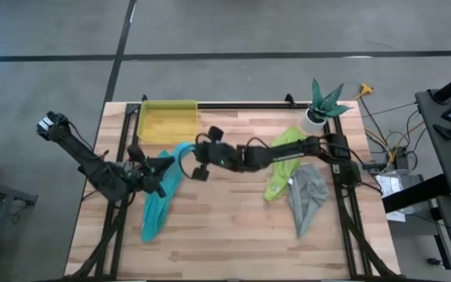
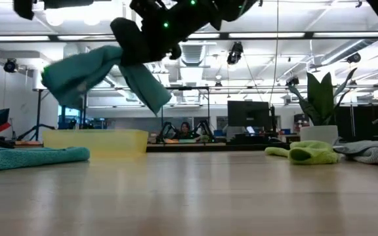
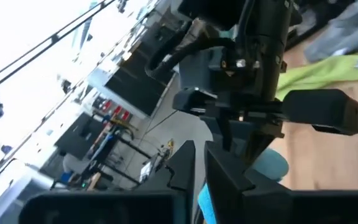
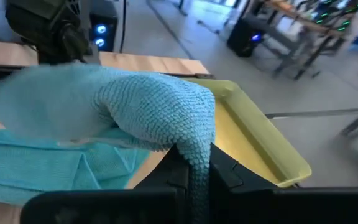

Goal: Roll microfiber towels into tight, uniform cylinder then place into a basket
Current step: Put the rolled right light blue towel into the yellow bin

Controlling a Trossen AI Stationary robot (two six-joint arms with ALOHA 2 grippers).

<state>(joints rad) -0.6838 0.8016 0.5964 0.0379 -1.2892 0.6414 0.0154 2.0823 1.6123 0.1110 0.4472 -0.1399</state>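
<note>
The right gripper (fingers closed) lifts the teal towel.

basket: partly hidden by the towel
teal towel: near part blurred
left jaws: tips hidden behind towel

The left gripper has its dark fingers nearly closed and empty, with a sliver of light blue towel beyond them. Just ahead of the fingertips looms the right arm's wrist, with a lime green towel lying on the wooden table beyond.
</note>
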